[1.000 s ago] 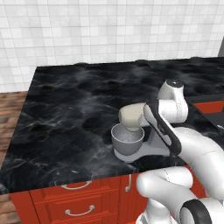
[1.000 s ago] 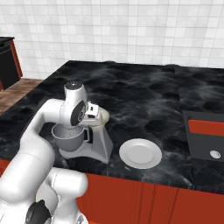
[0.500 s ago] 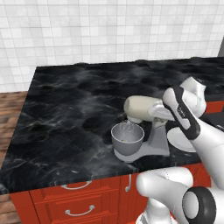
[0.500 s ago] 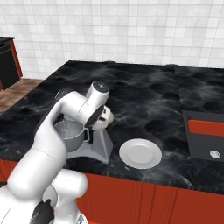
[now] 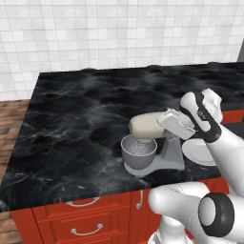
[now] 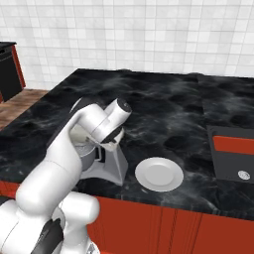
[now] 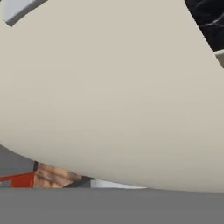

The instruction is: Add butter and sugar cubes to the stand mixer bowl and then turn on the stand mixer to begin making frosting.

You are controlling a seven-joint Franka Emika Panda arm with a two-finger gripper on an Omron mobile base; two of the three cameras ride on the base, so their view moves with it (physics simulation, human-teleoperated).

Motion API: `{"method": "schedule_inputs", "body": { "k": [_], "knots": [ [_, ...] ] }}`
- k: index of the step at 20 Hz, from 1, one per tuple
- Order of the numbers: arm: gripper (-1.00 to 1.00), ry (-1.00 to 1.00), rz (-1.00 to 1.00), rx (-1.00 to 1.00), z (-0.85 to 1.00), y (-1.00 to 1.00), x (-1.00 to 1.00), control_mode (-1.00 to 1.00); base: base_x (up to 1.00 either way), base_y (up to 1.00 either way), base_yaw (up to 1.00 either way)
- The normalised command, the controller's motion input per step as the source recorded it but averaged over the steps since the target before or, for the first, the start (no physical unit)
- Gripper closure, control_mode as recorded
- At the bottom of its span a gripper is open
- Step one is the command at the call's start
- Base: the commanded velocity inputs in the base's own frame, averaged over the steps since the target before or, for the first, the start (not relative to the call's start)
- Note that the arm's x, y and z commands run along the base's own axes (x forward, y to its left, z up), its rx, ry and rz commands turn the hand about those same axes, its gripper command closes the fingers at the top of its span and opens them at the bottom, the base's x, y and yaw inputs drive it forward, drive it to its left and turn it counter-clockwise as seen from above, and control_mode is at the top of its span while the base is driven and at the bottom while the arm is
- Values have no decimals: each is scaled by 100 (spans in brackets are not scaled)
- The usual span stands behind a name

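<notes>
The stand mixer (image 5: 159, 152) stands near the counter's front edge, its beige head (image 5: 147, 126) lowered over the grey stand mixer bowl (image 5: 138, 153). A wire whisk sits inside the bowl. My gripper (image 5: 174, 125) is pressed against the rear end of the head, on the right side, and its fingers are hidden. In the hand view the beige head (image 7: 109, 87) is right up against the camera. From the right base view my arm covers most of the mixer, leaving the bowl (image 6: 85, 157) and the grey column (image 6: 113, 166) showing. The butter and sugar cubes are out of view.
A flat white plate (image 5: 199, 151) (image 6: 159, 174) lies on the black marble counter (image 5: 86, 114) just right of the mixer. A red and dark recessed unit (image 6: 233, 158) sits at the counter's right end. Red drawers run below the front edge.
My arm has swung to the right, away from the mixer's front, uncovering the beige head. The hand now sits at the head's rear end. The mixer's base and the plate have not moved.
</notes>
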Motion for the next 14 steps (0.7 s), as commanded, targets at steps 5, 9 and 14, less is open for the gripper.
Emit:
{"method": "schedule_inputs", "body": {
  "k": [5,9,14],
  "knots": [
    [100,24,0,21,-100,60,4,-100,0,0,0],
    [100,20,0,21,-100,57,0,-100,0,0,0],
    [100,8,0,34,-100,47,0,-100,0,0,0]
  ]
}}
